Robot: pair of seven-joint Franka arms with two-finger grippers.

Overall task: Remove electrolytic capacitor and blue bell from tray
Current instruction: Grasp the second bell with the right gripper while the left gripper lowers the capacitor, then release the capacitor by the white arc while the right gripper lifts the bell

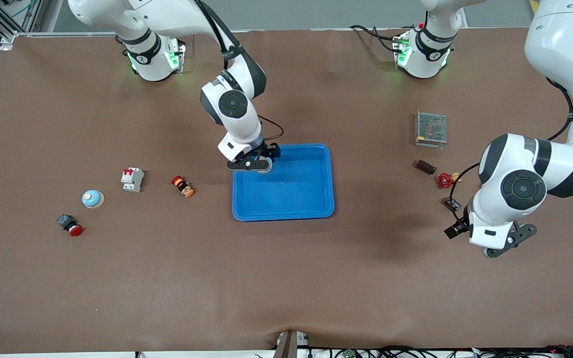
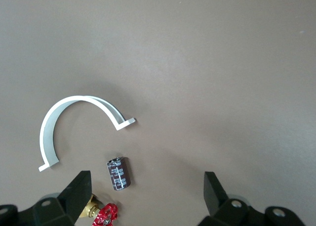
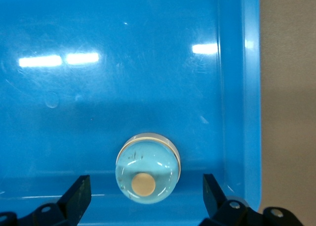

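Observation:
A light blue bell (image 3: 148, 174) with a tan button sits in a corner of the blue tray (image 1: 296, 199), on the side toward the robots. My right gripper (image 3: 145, 186) hangs open just over it, fingers on either side and apart from it; in the front view it (image 1: 254, 161) covers most of that bell (image 1: 265, 167). A second, similar bell (image 1: 93, 199) stands on the table toward the right arm's end. A dark brown capacitor (image 2: 118, 173) lies on the table beside a red valve (image 2: 106, 216). My left gripper (image 2: 146, 181) is open above them; it also shows in the front view (image 1: 508, 241).
A white curved bracket (image 2: 64, 122) lies beside the capacitor (image 1: 426, 166). A mesh-covered box (image 1: 431, 129), the red valve (image 1: 444, 180) and a small dark part (image 1: 453, 203) lie toward the left arm's end. A white breaker (image 1: 132, 179), an orange switch (image 1: 182, 186) and a red pushbutton (image 1: 70, 224) lie toward the right arm's end.

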